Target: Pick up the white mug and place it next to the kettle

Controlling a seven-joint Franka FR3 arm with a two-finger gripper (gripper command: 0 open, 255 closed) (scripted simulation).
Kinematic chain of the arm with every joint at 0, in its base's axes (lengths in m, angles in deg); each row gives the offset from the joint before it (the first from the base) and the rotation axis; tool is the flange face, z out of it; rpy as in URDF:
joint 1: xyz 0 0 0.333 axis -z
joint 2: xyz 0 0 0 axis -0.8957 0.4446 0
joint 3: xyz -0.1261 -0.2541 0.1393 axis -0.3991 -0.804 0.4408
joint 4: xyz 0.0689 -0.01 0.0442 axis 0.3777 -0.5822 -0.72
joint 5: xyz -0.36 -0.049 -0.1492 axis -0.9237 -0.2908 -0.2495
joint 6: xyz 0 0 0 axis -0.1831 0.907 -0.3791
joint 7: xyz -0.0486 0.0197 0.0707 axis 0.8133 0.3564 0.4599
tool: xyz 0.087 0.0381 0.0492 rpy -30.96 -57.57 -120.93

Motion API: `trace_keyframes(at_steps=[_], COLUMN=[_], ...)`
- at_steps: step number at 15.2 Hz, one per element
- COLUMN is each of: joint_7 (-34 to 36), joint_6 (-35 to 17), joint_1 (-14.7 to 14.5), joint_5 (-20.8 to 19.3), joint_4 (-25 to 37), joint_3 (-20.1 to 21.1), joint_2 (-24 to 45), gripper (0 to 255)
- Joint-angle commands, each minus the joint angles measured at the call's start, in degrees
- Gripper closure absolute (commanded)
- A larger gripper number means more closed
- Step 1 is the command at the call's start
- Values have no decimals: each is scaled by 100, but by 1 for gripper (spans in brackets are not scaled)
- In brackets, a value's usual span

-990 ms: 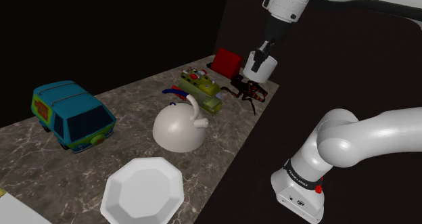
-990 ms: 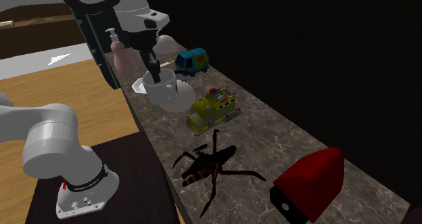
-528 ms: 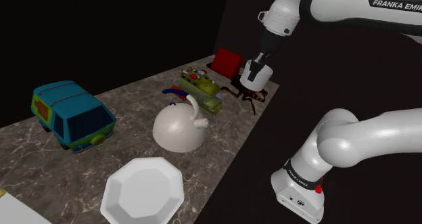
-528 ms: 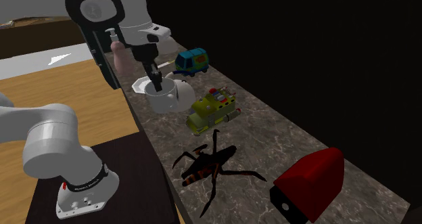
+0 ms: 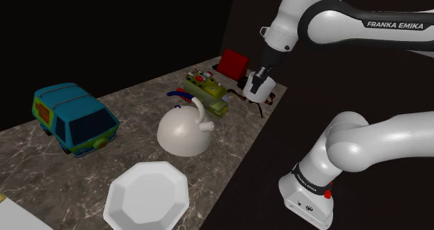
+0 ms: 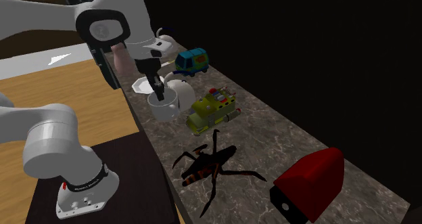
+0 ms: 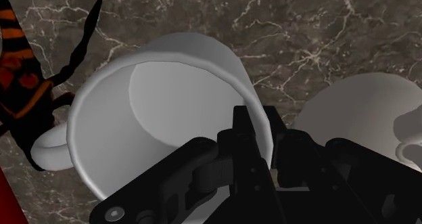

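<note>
The white mug hangs above the marbled counter's near edge, over the toy insect. My gripper is shut on its rim, one finger inside the cup and one outside. In the wrist view the gripper clasps the mug wall, handle pointing away from the kettle. The white domed kettle stands on the counter to the shoulder view's left of the mug. In the second exterior view the mug hangs just in front of the kettle, held by the gripper.
A yellow-green toy vehicle sits between kettle and red box. A blue-green toy van and a white octagonal bowl lie further along the counter. A pink bottle stands at the far end. The insect sprawls by the edge.
The gripper has carried the mug down and toward the kettle, from above the insect's far side to lower over the counter. Its grip has not changed.
</note>
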Motion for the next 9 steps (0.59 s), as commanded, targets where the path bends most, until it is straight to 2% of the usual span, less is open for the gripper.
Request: trace_keyframes(at_steps=[1, 9], joint_7=[-2, 25], joint_6=[-153, -817], joint_1=[0, -13], joint_5=[1, 26], joint_4=[-146, -705], joint_3=[1, 42], joint_2=[3, 108], gripper=[255, 255])
